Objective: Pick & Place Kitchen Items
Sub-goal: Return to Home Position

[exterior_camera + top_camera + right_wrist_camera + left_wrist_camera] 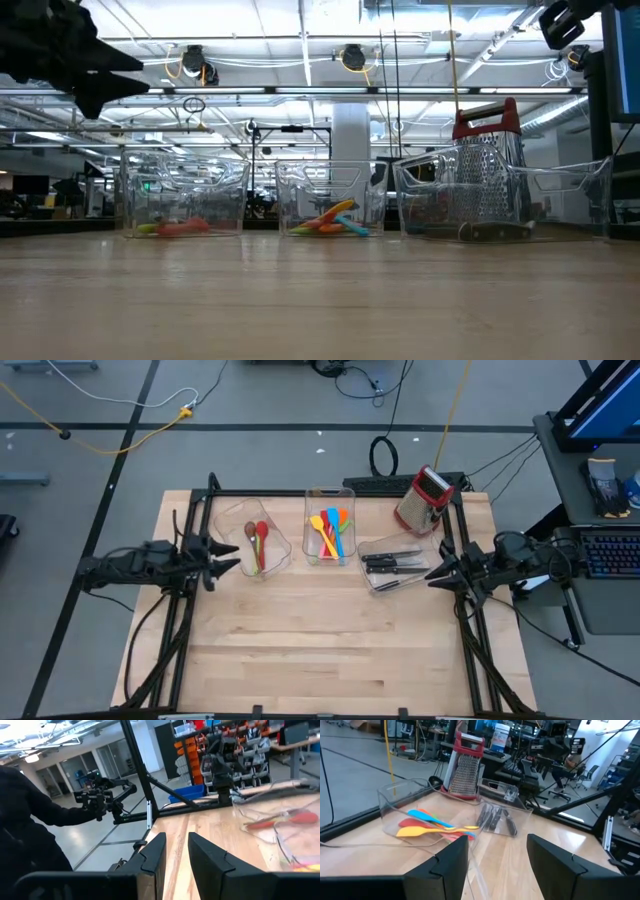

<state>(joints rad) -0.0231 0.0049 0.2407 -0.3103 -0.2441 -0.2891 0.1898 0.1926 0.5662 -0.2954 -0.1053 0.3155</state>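
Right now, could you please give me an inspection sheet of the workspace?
Surface: wooden table, three clear bins at its rear.
Job's things: spoons in left bin; spatulas in middle bin; knives in right bin.
Clutter: box grater upright behind right bin.
Grippers: left pincer open beside left bin; right pincer mostly shut beside right bin; both empty.
Cables: yellow cable and looped black cable on floor.
Surroundings: keyboard on desk at right.

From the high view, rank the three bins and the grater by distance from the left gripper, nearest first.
1. Left bin, right beside the left gripper.
2. Middle bin, centre back of the table.
3. Right bin, by the right gripper.
4. Grater, back right corner.
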